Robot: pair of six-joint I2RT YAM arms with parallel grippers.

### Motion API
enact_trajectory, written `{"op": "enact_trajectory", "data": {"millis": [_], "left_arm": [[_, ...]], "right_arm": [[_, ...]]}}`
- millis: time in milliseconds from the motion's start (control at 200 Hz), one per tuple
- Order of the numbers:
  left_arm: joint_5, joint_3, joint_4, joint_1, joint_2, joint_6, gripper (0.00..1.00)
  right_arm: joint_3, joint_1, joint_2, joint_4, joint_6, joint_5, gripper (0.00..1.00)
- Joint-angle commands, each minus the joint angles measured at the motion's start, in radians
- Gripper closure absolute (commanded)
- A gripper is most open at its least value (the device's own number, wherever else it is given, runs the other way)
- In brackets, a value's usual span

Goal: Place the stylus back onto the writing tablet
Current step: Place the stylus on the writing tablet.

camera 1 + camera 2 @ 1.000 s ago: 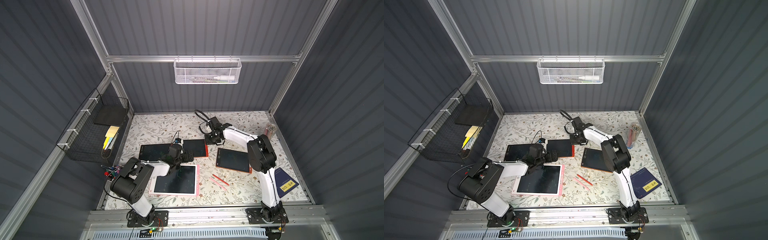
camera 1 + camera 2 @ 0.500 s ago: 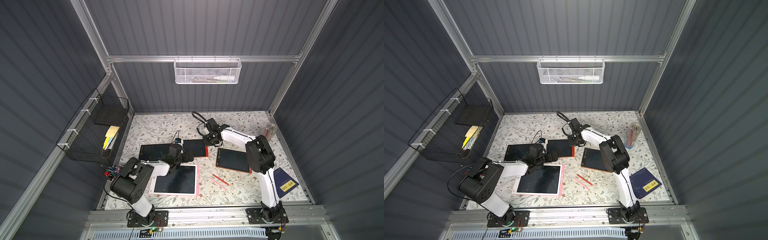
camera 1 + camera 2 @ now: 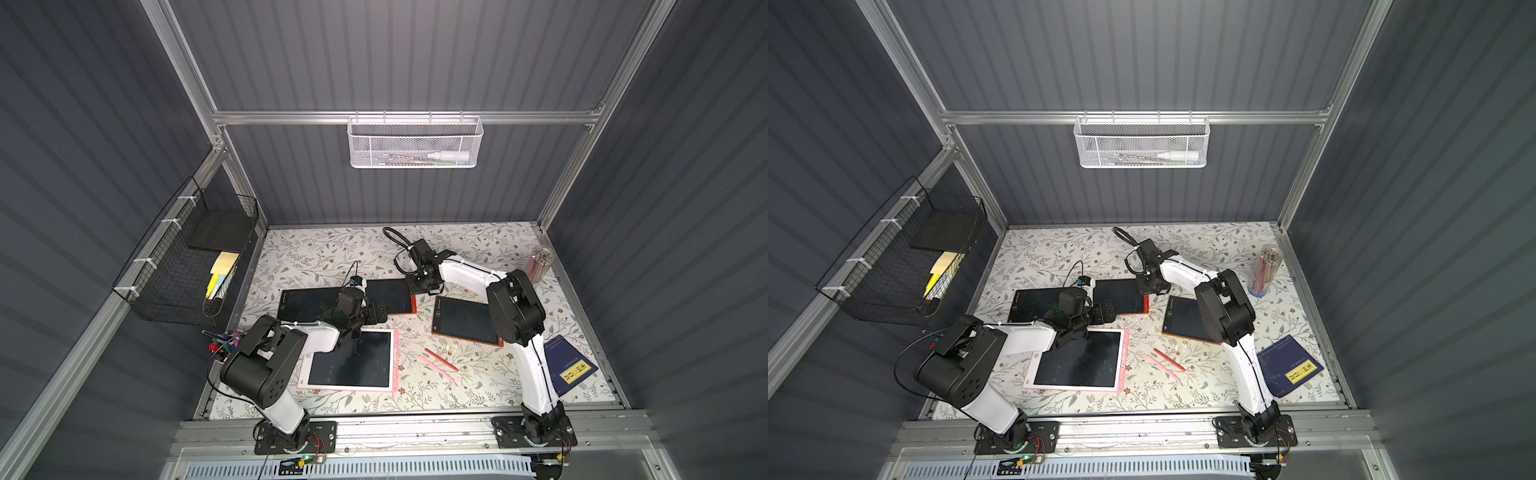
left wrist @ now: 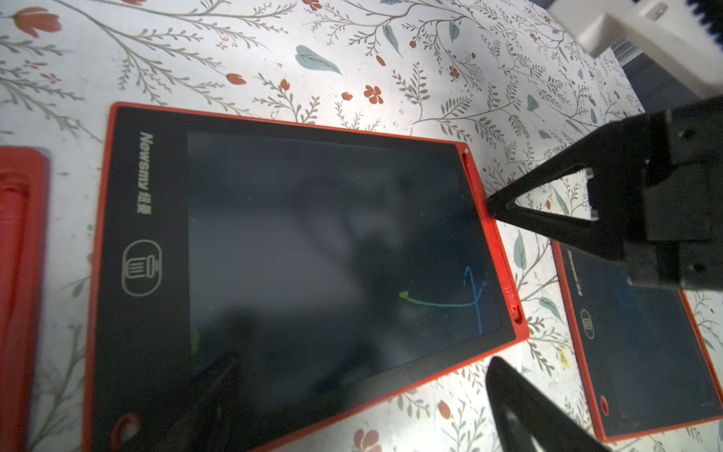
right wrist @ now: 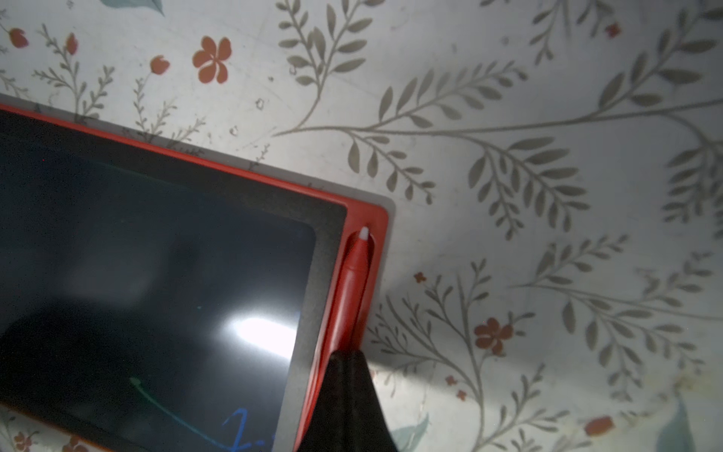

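Right pincer (image 5: 346,358) closed, tips down on rear of stylus (image 5: 352,281); stylus in edge slot of red tablet (image 5: 156,254), long axis along that edge, white tip pointing away from pincer. Left pincer (image 3: 372,312) wide open, empty, hovering by tablet's opposite edge. Likely needs only a straight-down press from the right arm to seat fully.

I count four writing tablets: the black tablet (image 3: 307,303), the small red tablet (image 3: 392,296), the orange-rimmed tablet (image 3: 461,320) and the pink tablet (image 3: 353,361). I make out three styluses: a loose red stylus (image 3: 442,360), a loose pink stylus (image 3: 434,368) and a slotted stylus (image 5: 352,289). There are two baskets, the white mesh basket (image 3: 413,143) and the black wire basket (image 3: 183,266). There are two holders, the pencil cup (image 3: 540,266) and the pen holder (image 3: 224,343), and one blue notebook (image 3: 571,365). My left claw (image 3: 375,312) and right claw (image 3: 420,287) make two.
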Motion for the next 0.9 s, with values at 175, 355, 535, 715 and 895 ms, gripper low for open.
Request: {"op": "enact_trajectory", "data": {"millis": [175, 355, 535, 715, 895], "left_arm": [[-0.011, 0.015, -0.022, -0.004, -0.039, 0.012, 0.01], [-0.011, 0.016, -0.028, -0.005, -0.042, 0.008, 0.01], [-0.008, 0.029, -0.041, -0.005, -0.030, 0.011, 0.01], [-0.012, 0.023, -0.044, -0.005, -0.041, 0.003, 0.01], [-0.014, 0.035, -0.059, -0.005, -0.039, 0.003, 0.01]], "right_arm": [[0.103, 0.004, 0.052, -0.033, 0.009, 0.042, 1.00], [0.143, 0.004, 0.105, -0.058, 0.006, 0.080, 1.00], [0.121, 0.004, 0.111, -0.043, -0.001, 0.056, 1.00], [0.119, 0.001, 0.083, -0.024, -0.018, 0.052, 1.00], [0.155, -0.005, 0.096, -0.021, -0.015, 0.048, 1.00]]}}
